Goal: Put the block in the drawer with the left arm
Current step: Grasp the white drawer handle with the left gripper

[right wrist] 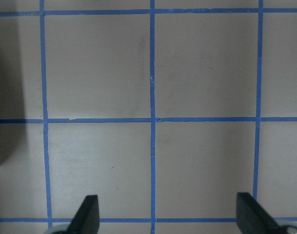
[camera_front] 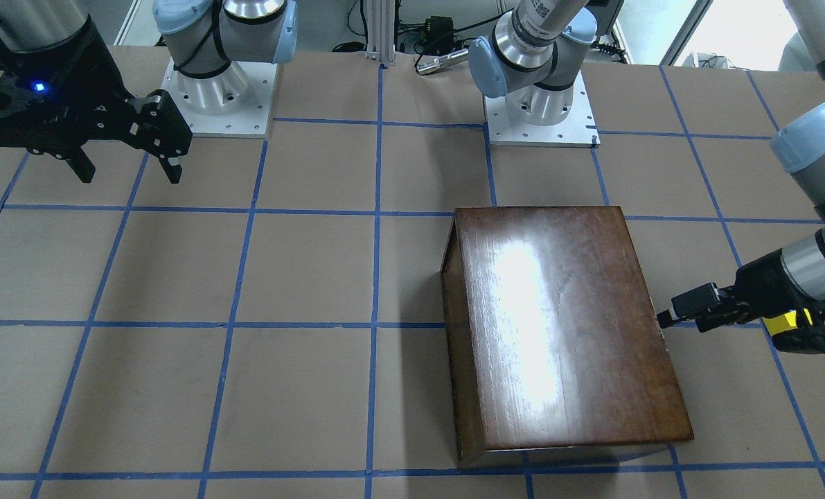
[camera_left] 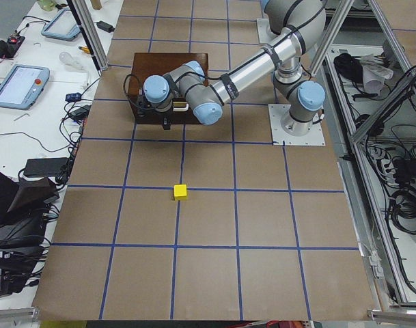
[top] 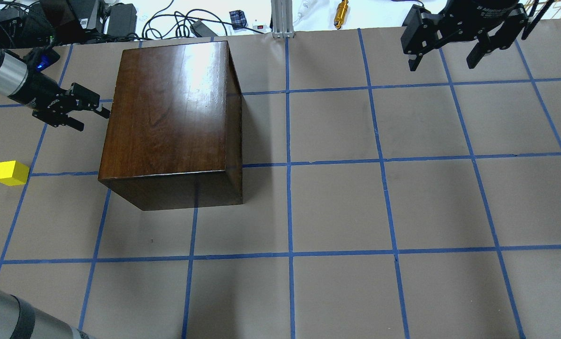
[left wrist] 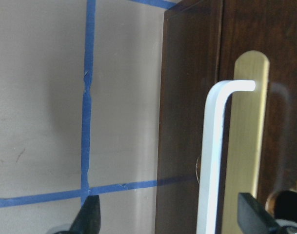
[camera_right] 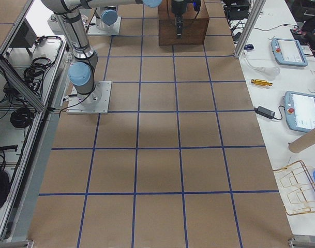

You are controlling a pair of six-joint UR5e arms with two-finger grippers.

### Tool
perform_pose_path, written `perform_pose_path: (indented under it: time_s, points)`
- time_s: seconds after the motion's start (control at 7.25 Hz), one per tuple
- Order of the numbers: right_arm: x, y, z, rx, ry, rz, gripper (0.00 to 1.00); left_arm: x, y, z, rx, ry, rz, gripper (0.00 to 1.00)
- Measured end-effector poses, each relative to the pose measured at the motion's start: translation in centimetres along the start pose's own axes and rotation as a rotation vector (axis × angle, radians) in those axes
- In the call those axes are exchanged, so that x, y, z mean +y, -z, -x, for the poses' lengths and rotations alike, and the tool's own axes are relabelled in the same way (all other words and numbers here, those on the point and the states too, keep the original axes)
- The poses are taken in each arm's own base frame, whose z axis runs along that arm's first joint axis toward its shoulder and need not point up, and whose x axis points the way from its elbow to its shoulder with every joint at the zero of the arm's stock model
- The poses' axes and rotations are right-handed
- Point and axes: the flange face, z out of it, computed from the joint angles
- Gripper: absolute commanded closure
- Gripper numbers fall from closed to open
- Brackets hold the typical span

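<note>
- The left gripper [top: 94,118] faces the shut drawer [left wrist: 285,97], fingers spread either side of its metal pull [left wrist: 210,161], probably to draw it out first.
- The pull's long axis crosses the finger gap.
- The drawer front faces the robot's left.
- The yellow block [top: 12,173] sits on the table, beside the wooden box [top: 167,108] (a cube, no long axis).
- The right gripper [top: 442,65] hangs spread, far off.

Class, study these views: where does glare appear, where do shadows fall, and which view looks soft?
Front-facing view: a broad white glare streak runs down the wooden box top. Overhead view: the top shines near its far edge, and the box shadows the table on its right. Left wrist view: the close metal pull is soft-edged and washed white.
</note>
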Motion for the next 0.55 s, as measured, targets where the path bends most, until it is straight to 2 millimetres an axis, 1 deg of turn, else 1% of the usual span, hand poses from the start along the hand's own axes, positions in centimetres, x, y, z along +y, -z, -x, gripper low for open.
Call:
perform_pose_path:
  time_s: [0.28, 0.55]
  points:
    - [0.02, 0.03, 0.01, -0.001, 0.0, -0.001, 0.0, 0.13, -0.85, 0.11, 0.005, -0.001, -0.002, 0.0]
    - [0.01, 0.02, 0.03, -0.001, 0.0, 0.0, 0.0, 0.02, -1.09, -0.15, 0.013, -0.013, -0.004, 0.0]
